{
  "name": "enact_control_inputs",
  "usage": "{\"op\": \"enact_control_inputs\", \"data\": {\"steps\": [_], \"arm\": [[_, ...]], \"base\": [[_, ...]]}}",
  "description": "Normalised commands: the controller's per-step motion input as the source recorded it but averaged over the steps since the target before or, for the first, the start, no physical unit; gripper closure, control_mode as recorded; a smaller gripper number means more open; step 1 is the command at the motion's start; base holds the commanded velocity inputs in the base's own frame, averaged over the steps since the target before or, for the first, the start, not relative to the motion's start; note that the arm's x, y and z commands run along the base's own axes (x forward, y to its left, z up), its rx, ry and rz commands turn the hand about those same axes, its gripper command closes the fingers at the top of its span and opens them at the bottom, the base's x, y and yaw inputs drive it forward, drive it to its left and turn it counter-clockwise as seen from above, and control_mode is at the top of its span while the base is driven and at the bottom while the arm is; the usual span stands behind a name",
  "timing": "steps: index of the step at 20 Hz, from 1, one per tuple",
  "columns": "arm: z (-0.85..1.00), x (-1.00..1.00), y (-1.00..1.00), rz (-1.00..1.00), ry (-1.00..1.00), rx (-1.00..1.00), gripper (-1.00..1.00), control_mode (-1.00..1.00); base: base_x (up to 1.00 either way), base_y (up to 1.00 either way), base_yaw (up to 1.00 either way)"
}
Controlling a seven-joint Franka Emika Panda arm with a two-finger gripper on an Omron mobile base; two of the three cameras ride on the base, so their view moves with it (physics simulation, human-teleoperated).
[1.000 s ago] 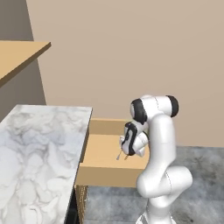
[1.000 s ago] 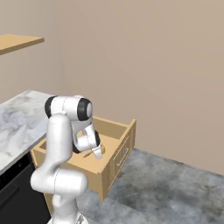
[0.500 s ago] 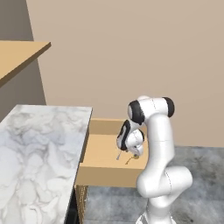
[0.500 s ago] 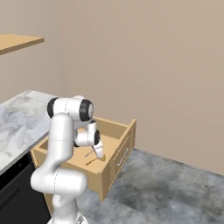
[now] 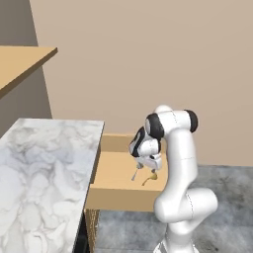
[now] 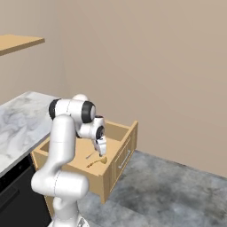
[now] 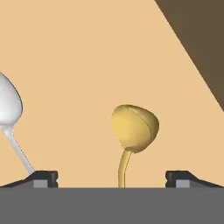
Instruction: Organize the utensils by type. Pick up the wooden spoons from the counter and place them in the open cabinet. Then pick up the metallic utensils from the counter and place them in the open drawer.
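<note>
My gripper (image 7: 111,177) hangs open just above the floor of the open drawer (image 5: 118,197), with nothing between its fingers. Below it lies the small gold-yellow utensil (image 7: 133,129), bowl away from me and stem pointing back between the fingertips. To the gold one's left in the hand view, the silver spoon (image 7: 8,105) also rests on the drawer bottom. From the base views, the gripper (image 5: 147,165) (image 6: 102,148) hovers over both metallic utensils: silver spoon (image 5: 134,175) (image 6: 91,155), gold utensil (image 5: 149,179) (image 6: 96,163). The wooden spoons are out of view.
The white marble counter (image 5: 44,163) (image 6: 22,119) runs to the left of the drawer. A tan wooden board (image 5: 20,64) juts out high on the left. Grey floor (image 6: 168,190) lies to the right, and the beige wall stands behind the drawer.
The gripper has opened from shut and let the gold utensil go. It now lies on the drawer bottom beside the silver spoon.
</note>
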Motion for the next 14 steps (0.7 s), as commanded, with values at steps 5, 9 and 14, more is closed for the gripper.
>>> {"op": "enact_control_inputs", "data": {"steps": [5, 9, 14], "arm": [[0.42, -0.09, 0.00, 0.01, 0.01, 0.06, -1.00, -1.00], [0.57, -0.14, 0.02, 0.08, 0.00, 0.00, -1.00, -1.00], [0.68, -0.30, 0.03, 0.15, -0.17, 0.00, -1.00, -1.00]], "base": [[0.00, 0.00, 0.00], [0.00, 0.00, 0.00], [0.00, 0.00, 0.00]]}}
